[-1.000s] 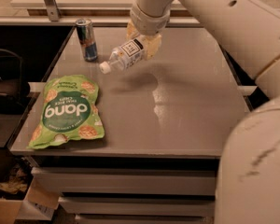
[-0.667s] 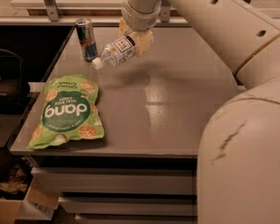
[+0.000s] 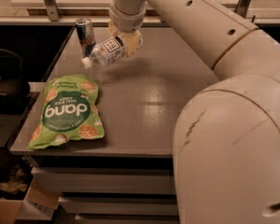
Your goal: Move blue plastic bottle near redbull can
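The bottle (image 3: 106, 52) is off the table, lying nearly on its side in the air. Its white cap points down and to the left, and its label with the dark square faces the camera. The gripper (image 3: 124, 42) is clenched on the bottle's rear end at the far left part of the table (image 3: 154, 94).

The can (image 3: 85, 33) stands upright near the far left corner, just beside the bottle. From this view the cap hangs just below and in front of the can; I cannot tell whether they touch.

A green snack bag (image 3: 66, 111) lies flat on the near left side of the table, apart from both. The white arm (image 3: 200, 27) reaches in from the right, and its bulky near part hides the table's near right corner.
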Robot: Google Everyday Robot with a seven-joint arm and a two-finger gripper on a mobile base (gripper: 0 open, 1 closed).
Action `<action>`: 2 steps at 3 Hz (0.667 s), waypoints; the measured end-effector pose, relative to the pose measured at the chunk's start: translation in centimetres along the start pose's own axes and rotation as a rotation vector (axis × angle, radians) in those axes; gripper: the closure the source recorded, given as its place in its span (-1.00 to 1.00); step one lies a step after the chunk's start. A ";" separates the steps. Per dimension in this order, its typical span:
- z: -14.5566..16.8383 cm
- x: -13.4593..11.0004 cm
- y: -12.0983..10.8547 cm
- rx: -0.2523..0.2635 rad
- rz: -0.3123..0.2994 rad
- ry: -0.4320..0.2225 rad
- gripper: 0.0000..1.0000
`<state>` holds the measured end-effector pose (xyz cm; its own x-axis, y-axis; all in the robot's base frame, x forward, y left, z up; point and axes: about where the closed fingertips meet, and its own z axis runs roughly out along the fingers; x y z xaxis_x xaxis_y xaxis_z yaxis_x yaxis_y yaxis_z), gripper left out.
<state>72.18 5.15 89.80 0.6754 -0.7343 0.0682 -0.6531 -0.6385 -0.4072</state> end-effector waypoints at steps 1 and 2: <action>1.4 -0.8 -0.9 -0.019 0.006 0.002 1.00; 2.6 -0.8 -1.7 -0.035 0.007 0.010 1.00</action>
<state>73.62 7.37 88.06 0.6673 -0.7411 0.0741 -0.6697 -0.6406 -0.3758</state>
